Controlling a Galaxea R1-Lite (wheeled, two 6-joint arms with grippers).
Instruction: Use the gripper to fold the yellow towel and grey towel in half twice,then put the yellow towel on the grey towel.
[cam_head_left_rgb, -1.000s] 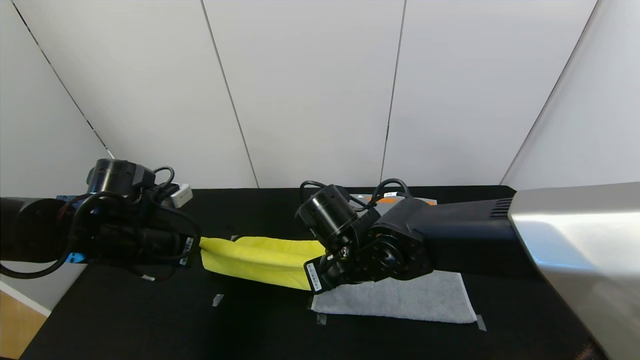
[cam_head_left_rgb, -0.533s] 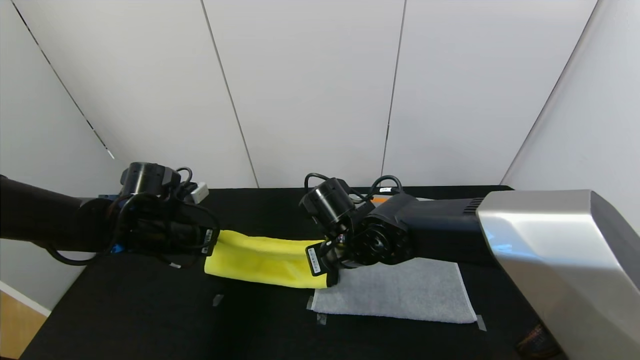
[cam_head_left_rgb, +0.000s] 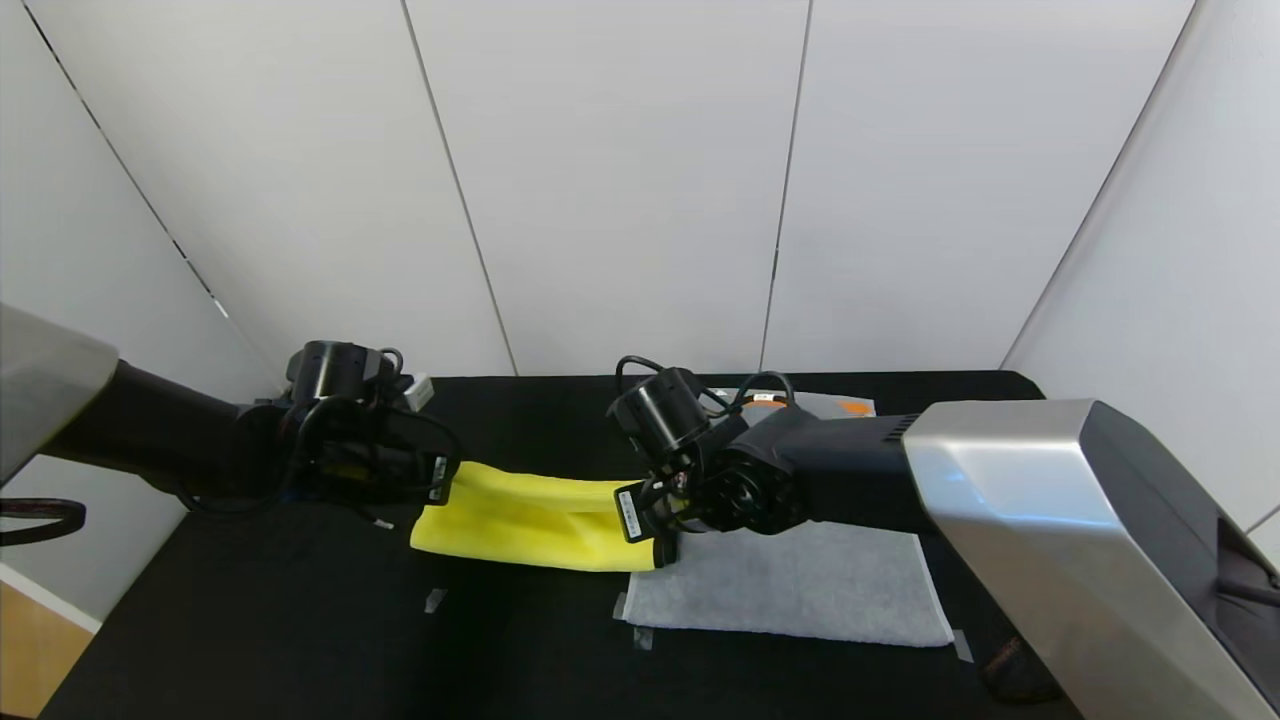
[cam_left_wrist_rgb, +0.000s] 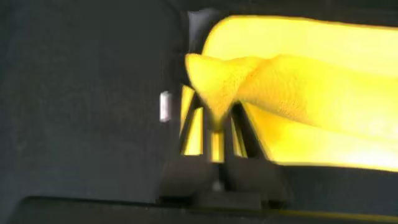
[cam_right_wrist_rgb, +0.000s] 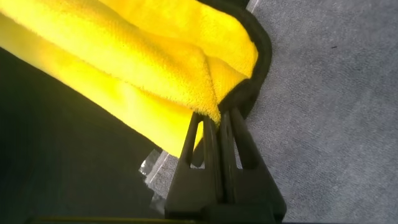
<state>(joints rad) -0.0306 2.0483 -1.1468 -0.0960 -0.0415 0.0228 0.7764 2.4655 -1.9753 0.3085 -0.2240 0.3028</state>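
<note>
Pale grey wall panels (cam_head_left_rgb: 620, 180) with thin dark seams stand behind a black cloth-covered surface (cam_head_left_rgb: 300, 640) that fills the lower part of the head view; a strip of light wooden floor (cam_head_left_rgb: 30, 650) shows past its near left corner. Small scraps of clear tape (cam_head_left_rgb: 435, 600) are stuck to the black cloth, one ahead of the yellow cloth and others at the near corners of the grey towel.

Stretched between the two arms hangs the bright yellow microfibre towel with thin dark edging (cam_head_left_rgb: 530, 515), folded lengthwise into a long band that sags slightly in the middle, low over the surface. Its right end overlaps the left edge of the larger grey terry towel (cam_head_left_rgb: 800, 590), which lies flat on the surface to the right, with an orange patch (cam_head_left_rgb: 855, 407) showing at its far end behind the right arm.

At the left end, the left pincer (cam_left_wrist_rgb: 214, 124) has its thin black fingers pressed together on a bunched corner of the yellow towel. At the other end, the right pincer (cam_right_wrist_rgb: 217, 127) is likewise pinching the dark-edged corner of the yellow towel, right above the grey terry. From the head view, both black wrists sit level with each other, well apart, the yellow band spanning the space between them.
</note>
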